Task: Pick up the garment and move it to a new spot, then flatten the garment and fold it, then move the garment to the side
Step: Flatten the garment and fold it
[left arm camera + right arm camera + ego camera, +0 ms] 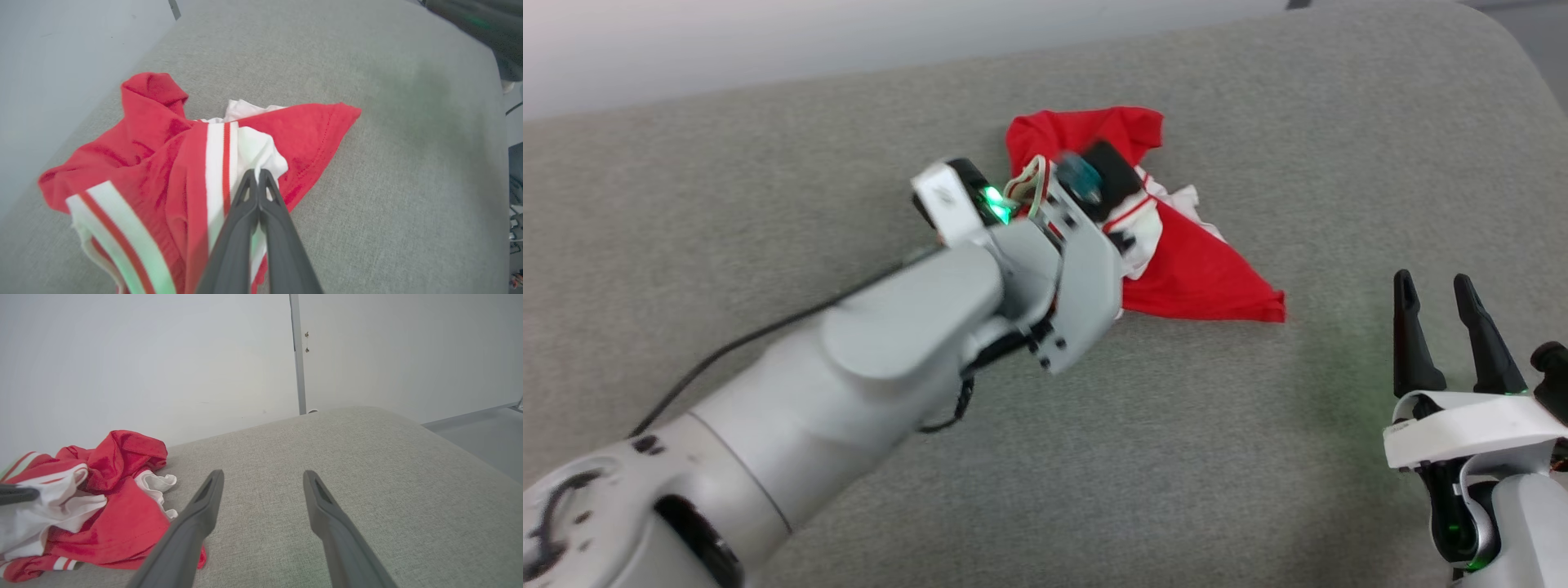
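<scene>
The garment (pixel 1201 269) is a crumpled red shirt with white, red-striped parts, lying bunched on the grey table (pixel 1258 457) right of centre toward the far edge. My left gripper (pixel 258 176) reaches into the heap from the near left, its dark fingers pressed together on a white fold of the garment (pixel 171 163). In the head view the left wrist housing hides those fingertips. My right gripper (pixel 1436 287) stands open at the lower right, apart from the cloth, nothing between its fingers (pixel 204 506). The garment (pixel 106 510) lies to its left there.
The grey fabric-covered table has a rounded far right corner (pixel 367 412) and a pale wall (pixel 163 355) close behind its far edge. A black cable (pixel 743 343) trails along my left forearm. Floor (pixel 482 433) shows beyond the right edge.
</scene>
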Available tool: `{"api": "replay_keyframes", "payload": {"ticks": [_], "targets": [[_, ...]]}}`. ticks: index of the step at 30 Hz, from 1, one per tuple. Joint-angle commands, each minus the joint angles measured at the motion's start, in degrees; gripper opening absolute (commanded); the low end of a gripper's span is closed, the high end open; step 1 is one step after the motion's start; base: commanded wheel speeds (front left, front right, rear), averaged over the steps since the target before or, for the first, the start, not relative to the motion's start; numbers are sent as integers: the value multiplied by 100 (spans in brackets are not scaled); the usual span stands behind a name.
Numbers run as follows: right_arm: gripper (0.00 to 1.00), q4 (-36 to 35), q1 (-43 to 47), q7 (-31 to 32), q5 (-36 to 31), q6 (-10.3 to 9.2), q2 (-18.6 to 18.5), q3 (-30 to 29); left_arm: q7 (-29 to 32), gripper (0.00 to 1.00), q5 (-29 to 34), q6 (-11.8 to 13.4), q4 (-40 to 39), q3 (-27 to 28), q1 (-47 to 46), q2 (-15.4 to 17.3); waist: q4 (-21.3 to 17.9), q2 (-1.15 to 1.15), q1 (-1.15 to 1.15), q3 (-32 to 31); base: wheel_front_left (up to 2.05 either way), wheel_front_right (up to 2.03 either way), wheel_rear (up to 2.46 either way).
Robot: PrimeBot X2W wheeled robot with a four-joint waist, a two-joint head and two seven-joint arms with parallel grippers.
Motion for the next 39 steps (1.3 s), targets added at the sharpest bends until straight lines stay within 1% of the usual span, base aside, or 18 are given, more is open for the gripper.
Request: {"api": "replay_keyframes", "payload": {"ticks": [1, 4, 8, 11, 13, 14, 15, 17, 18, 19, 21, 24, 29, 30, 31, 32, 33, 39], "targets": [[100, -25, 60, -27, -51, -2, -35, -12, -132, 0, -196, 12, 53, 156, -42, 109, 207, 0, 0, -108, 0, 0, 0], [100, -34, 117, -27, -64, -2, -65, -12, -369, 0, -645, 12, 126, 556, 94, 342, 376, 0, 0, -186, 0, 0, 0], [100, -47, 134, -27, -82, -2, -94, -13, -604, 0, -1371, 12, 191, 1186, 416, 799, 530, 0, 0, -238, 0, 0, 0], [100, -46, 138, -27, -75, -2, -116, -6, -655, 0, -2058, 12, 124, 1651, 752, 1092, 610, 0, 0, -246, 0, 0, 0], [100, -47, 138, -27, -55, -2, -132, 10, -647, 0, -2297, 12, 93, 1799, 942, 1344, 645, 0, 0, -234, 0, 0, 0], [100, -47, 138, -27, -55, -2, -132, 10, -647, 0, -2297, 12, 93, 1799, 942, 1344, 645, 0, 0, -234, 0, 0, 0], [100, -46, 103, -27, -36, -2, -137, 42, -702, 0, -2444, 12, 71, 1844, 1123, 1575, 647, 0, 0, -207, 0, 0, 0], [100, -41, 78, -27, -25, -2, -138, 57, -738, 0, -2531, 11, 43, 1863, 1225, 1641, 638, 0, 0, -194, 0, 0, 0], [100, -34, 24, -27, 8, -2, -141, 103, -856, 0, -2659, 12, 51, 1890, 1416, 1828, 598, 0, 0, -166, 0, 0, 0], [100, -34, 24, -27, 8, -2, -141, 103, -856, 0, -2659, 12, 51, 1890, 1416, 1828, 598, 0, 0, -166, 0, 0, 0], [100, -17, 21, -28, 27, -2, -157, 141, -976, 0, -2748, 12, 206, 1927, 1565, 2017, 550, 0, 0, -151, 0, 0, 0], [100, -2, 48, -28, 61, -2, -201, 127, -1076, 0, -2737, 11, 530, 1848, 1739, 2057, 506, 0, 0, -154, 0, 0, 0], [100, 9, 106, -28, 81, -2, -212, 86, -979, 0, -2381, 12, 994, 1462, 1677, 2045, 498, 0, 0, -180, 0, 0, 0], [100, 9, 110, -28, 78, -2, -207, 83, -984, 15, -2307, 12, 1034, 1403, 1607, 2059, 497, 0, 0, -185, 0, 0, 0], [100, 9, 111, -28, 74, -2, -202, 86, -1002, 44, -2221, 12, 1065, 1350, 1524, 2081, 496, 0, 0, -193, 0, 0, 0], [100, 8, 108, -28, 69, -2, -197, 94, -1008, 87, -2147, 12, 1085, 1306, 1439, 2107, 494, 0, 0, -204, 0, 0, 0], [100, 8, 106, -28, 64, -2, -193, 102, -1006, 100, -2097, 12, 1104, 1270, 1358, 2134, 493, 0, 0, -214, 0, 0, 0], [100, -3, 148, -28, 48, -2, -168, 114, -416, 100, -1816, 74, 1203, 1063, 717, 2179, 489, 0, 0, -258, 0, 0, 0]]}}
